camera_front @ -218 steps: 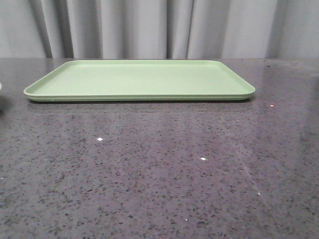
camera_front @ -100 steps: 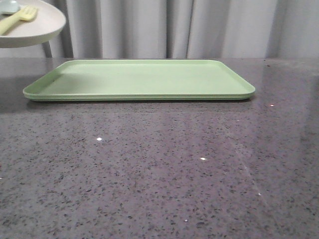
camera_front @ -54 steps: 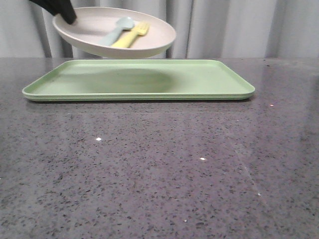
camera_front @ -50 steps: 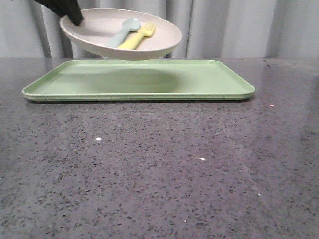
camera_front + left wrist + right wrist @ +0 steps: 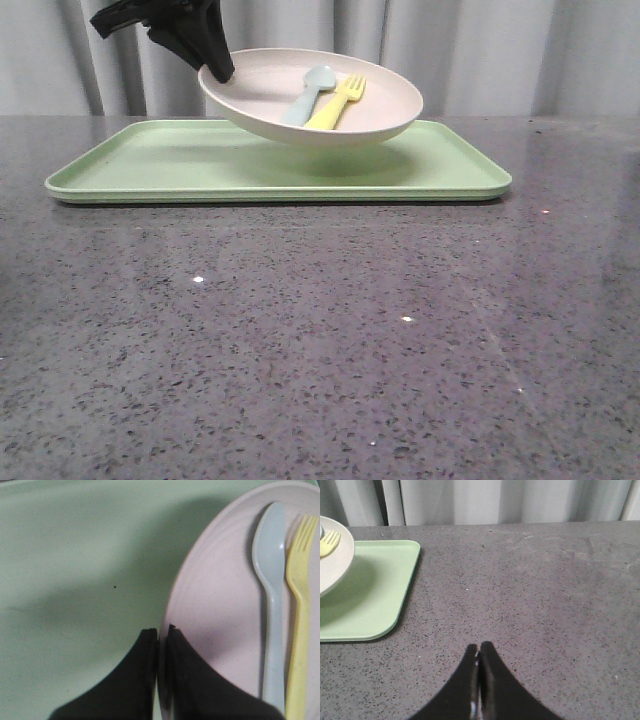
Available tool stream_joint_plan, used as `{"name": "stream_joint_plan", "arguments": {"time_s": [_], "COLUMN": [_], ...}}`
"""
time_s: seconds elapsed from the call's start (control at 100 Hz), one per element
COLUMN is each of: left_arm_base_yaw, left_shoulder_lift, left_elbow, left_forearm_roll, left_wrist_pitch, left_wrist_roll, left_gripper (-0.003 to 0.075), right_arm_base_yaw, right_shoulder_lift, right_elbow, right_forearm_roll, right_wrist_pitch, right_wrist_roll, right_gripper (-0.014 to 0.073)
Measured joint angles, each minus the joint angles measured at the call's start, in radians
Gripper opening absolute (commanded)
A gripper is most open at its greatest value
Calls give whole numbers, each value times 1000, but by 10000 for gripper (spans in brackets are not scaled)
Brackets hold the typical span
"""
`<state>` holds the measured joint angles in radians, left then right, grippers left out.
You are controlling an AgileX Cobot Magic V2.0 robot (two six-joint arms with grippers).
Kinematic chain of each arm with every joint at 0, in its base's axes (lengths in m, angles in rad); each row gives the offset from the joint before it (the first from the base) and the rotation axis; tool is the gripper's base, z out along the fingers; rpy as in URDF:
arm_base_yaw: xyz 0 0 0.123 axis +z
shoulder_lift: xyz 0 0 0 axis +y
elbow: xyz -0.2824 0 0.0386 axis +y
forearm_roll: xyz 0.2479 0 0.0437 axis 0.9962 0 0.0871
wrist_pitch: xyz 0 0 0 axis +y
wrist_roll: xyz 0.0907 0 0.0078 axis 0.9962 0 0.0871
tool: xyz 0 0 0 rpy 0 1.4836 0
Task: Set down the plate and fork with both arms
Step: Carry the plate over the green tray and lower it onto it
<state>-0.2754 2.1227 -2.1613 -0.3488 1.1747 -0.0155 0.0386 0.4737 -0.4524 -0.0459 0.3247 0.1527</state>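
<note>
Plate (image 5: 375, 105): one, round, cream-pink, raised rim; held tilted over the middle of the tray, its far-left rim high, its underside low and close to the tray floor; whether it touches cannot be told from the front view.

Near to far:
- Table (image 5: 320, 350): one, dark grey speckled stone, glossy with small glints; fills the foreground.
- Right gripper (image 5: 478, 656): one, black; fingertips pressed together with nothing between them, poised over bare table well clear of the tray; out of the front view.
- Tray (image 5: 130, 165): one, flat, rectangular, light green, long axis across the table, shadowed under the plate.
- Fork (image 5: 336, 104): one, bright yellow, lying in the plate; long axis running away from the camera, tines at the far end.
- Spoon (image 5: 308, 92): one, pale blue-green, just beside the fork on its left and parallel, bowl at the far end.
- Left gripper (image 5: 162, 634): one, black; jaws nearly closed, pinching the plate's rim.
- Curtain (image 5: 480, 55): grey-white, pleated, behind the table.
</note>
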Motion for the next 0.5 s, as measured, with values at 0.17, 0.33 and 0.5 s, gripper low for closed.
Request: {"name": "stream_joint_plan", "arguments": {"time_s": [0.17,0.33,0.5], "left_arm_base_yaw": [0,0,0], "left_shoulder_lift": [0,0,8], "left_elbow": [0,0,-2], "left_forearm_roll": [2,4,-8], "left_wrist_pitch": [-14,-16,-16], "left_wrist_roll": [-2,-2,-2], "left_gripper": [-20,-4,104], "right_arm_base_yaw": [0,0,0], "right_shoulder_lift": [0,0,0], "right_elbow": [0,0,0], "right_forearm_roll": [0,0,0], "right_wrist_pitch": [0,0,0], "right_wrist_roll": [0,0,0], "right_gripper": [-58,-58,-58]}}
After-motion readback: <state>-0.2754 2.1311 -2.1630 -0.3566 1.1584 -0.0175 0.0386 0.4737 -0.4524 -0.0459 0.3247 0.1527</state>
